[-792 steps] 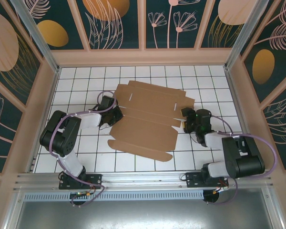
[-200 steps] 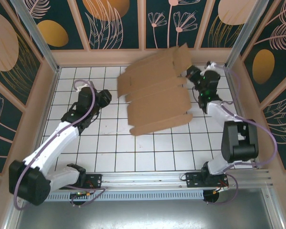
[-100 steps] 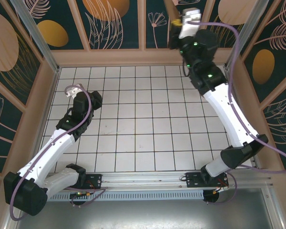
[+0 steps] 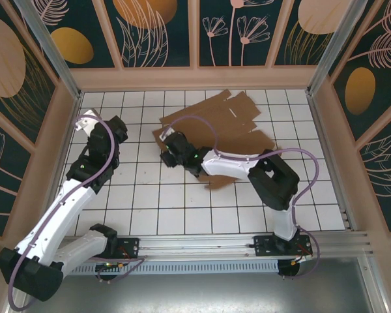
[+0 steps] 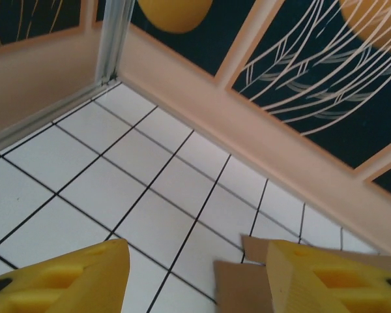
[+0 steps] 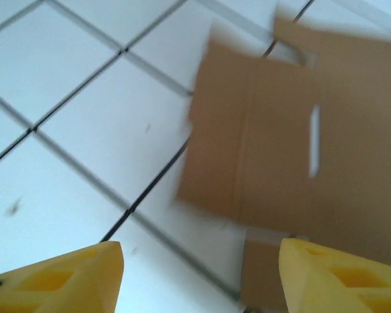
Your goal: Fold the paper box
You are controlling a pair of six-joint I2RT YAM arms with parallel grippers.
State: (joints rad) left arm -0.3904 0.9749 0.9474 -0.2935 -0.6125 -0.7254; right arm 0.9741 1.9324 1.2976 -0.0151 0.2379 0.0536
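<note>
Both spread wide, nothing between the fingers: left pincer point(image 5: 195, 253), right pincer point(image 6: 199, 253). On tabletop point(image 4: 182, 208) lies the paper box point(image 4: 238, 120), ahead-right of right pincer; edges motion-blurred in right wrist view, part covered by right arm point(image 4: 225, 163) from above. Ahead of left pincer, one box corner, rest hidden behind its right finger.

The paper box point(image 4: 238, 120) is laid flat on the counter point(image 4: 182, 202), in the upper centre and right of the overhead frame. The right end effector point(image 4: 171, 145) is placed at the sheet's left edge, with its arm stretched across the sheet's lower part. The left end effector point(image 4: 116, 127) is seen at the upper left, well apart from the sheet.
</note>
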